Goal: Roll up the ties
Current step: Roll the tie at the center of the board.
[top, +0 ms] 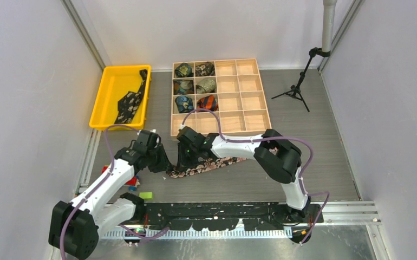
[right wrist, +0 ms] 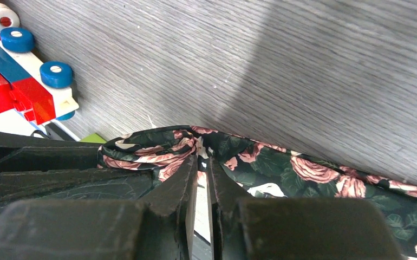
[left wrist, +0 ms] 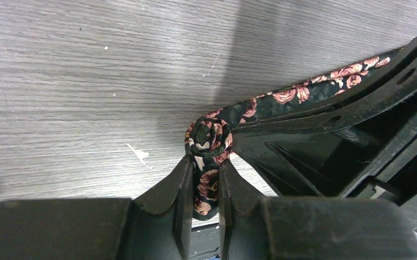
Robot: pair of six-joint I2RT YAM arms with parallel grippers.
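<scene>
Floral tie [top: 213, 163]: flat on surface [top: 325, 162], just near side of wooden box [top: 217, 60]. My left end effector [left wrist: 203, 162]: clamped on its coiled end. My right end effector [right wrist: 202, 168]: narrow, pinching tie fold beside coil.

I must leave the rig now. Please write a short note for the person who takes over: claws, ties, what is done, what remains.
Left claw: shut on the floral tie, beside a small coil only just begun.
Right claw: shut on a fold of the same tie.
Done: six rolled ties in the wooden box, left two columns.
To do: finish rolling this tie; a dark tie lies unrolled in the yellow bin.
</scene>
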